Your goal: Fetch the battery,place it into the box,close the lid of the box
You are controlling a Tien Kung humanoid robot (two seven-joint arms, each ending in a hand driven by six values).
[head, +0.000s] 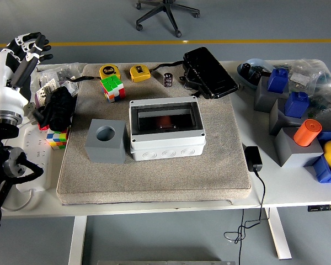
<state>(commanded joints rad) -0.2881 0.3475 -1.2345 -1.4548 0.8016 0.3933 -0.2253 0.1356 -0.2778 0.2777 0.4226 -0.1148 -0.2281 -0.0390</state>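
A white junction box [166, 128] sits mid-mat with its dark see-through lid [165, 117] lying flat over it. Through the lid shows a reddish-orange object [165, 122]. A small black cylinder [169, 79], like a battery, stands upright on the mat's far edge, beside the yellow tape measures. My left hand [28, 46] is raised at the far left, above the table's left end and well away from the box. Its fingers are loosely spread and hold nothing. My right arm is out of sight.
A grey block with a round hole [106, 141] stands left of the box. A colour cube [113, 88], two tape measures [139, 73], a black case [209, 72] lie at the back. Grey and blue blocks, an orange cylinder [308, 132] crowd the right. A black adapter [253, 158] lies near the mat.
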